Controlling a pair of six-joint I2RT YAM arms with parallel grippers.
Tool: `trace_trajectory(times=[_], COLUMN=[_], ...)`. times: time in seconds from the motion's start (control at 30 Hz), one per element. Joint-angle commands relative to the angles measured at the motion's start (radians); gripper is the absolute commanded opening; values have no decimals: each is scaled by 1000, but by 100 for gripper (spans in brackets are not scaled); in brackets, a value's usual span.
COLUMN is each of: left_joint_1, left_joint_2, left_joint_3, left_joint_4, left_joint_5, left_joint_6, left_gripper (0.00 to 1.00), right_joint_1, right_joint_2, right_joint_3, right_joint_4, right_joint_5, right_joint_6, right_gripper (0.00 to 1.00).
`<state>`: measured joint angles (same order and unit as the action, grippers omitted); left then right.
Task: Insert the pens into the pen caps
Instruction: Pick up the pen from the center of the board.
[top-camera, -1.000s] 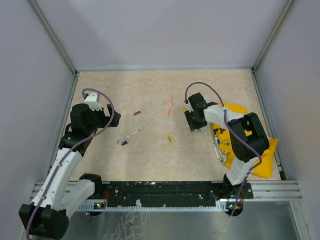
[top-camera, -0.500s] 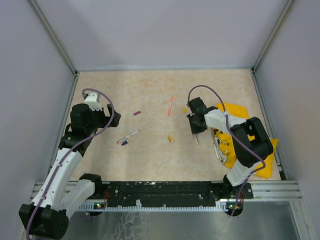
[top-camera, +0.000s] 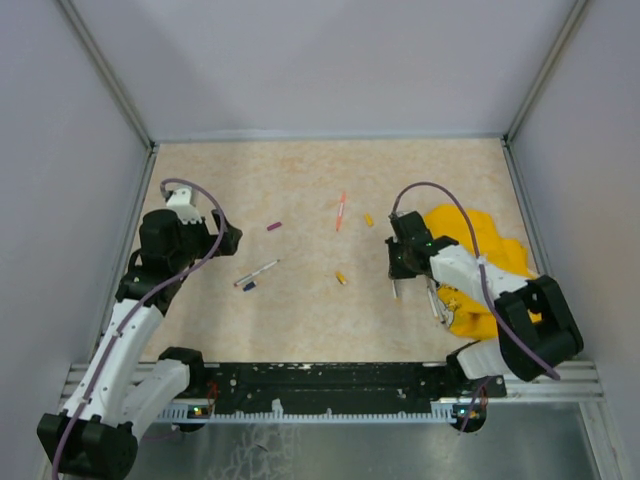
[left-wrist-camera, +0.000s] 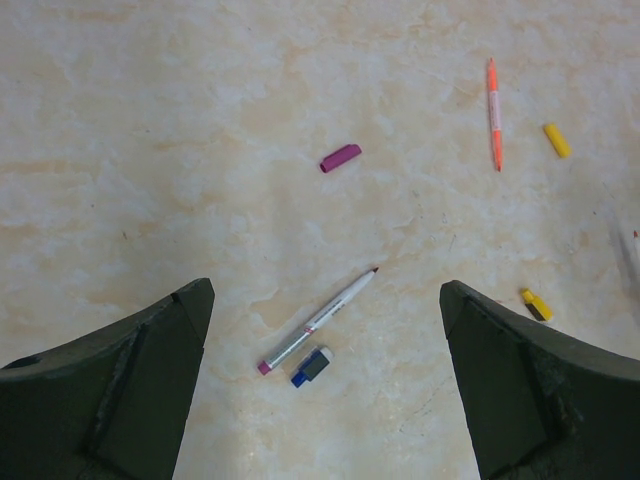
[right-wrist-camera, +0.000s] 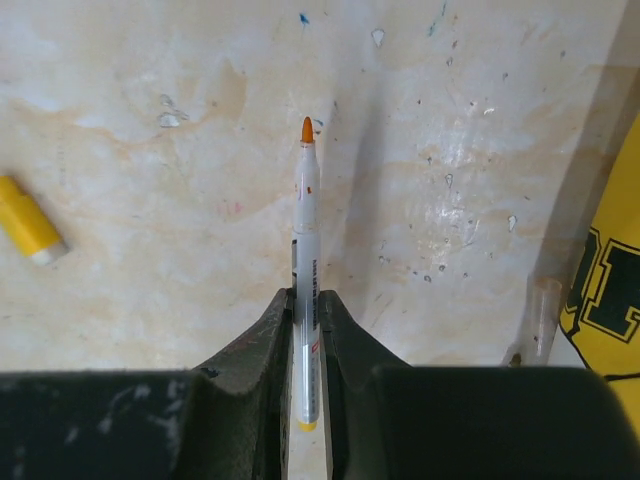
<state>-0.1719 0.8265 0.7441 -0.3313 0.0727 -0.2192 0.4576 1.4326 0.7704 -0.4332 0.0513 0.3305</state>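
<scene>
Right gripper (right-wrist-camera: 308, 300): jaws clamped on the lower barrel of a white pen (right-wrist-camera: 305, 190), over the right half of the tabletop (top-camera: 300, 180), next to a yellow cloth (top-camera: 490, 250).
Held pen: slim white barrel with small print and a bare orange tip pointing away from the fingers. Whether the tip touched the tabletop could not be told.
Handling: probably light, stiff and smooth, so it might swivel in the grip. A hold on the barrel that leaves the tip free looked right for pushing it into a cap.
Yellow cap (right-wrist-camera: 28, 224): a stubby tube lying flat, apart from the tip. It was probably light enough to skid when pushed.
Left gripper (left-wrist-camera: 325, 290): jaws wide apart and holding nothing, hovering over the left half of the tabletop.
Second pen (left-wrist-camera: 318, 320): white with a pink end, lying slantwise below the left gripper.
Blue cap (left-wrist-camera: 312, 366): just beside that pink end.
Purple cap (left-wrist-camera: 340, 158): farther back, alone.
Orange-pink pen (left-wrist-camera: 493, 112): farthest back, lying flat.
</scene>
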Motion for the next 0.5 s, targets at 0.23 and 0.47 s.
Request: trace_trajectory(times=[0.23,0.47], left_joint_1=[-22,-281], left_joint_2=[-35,-60], left_joint_3=[26,-58], left_joint_4=[-43,19], left_joint_5=[251,142], left_joint_6=[-2,-151], left_gripper=[88,87], right_joint_1=[10,23], right_joint_2=[-329,-472], right_joint_3=[-121,-267], right_joint_4=[251,447], right_joint_5=[-74,-135], right_joint_6=[243,482], right_gripper=[10,10])
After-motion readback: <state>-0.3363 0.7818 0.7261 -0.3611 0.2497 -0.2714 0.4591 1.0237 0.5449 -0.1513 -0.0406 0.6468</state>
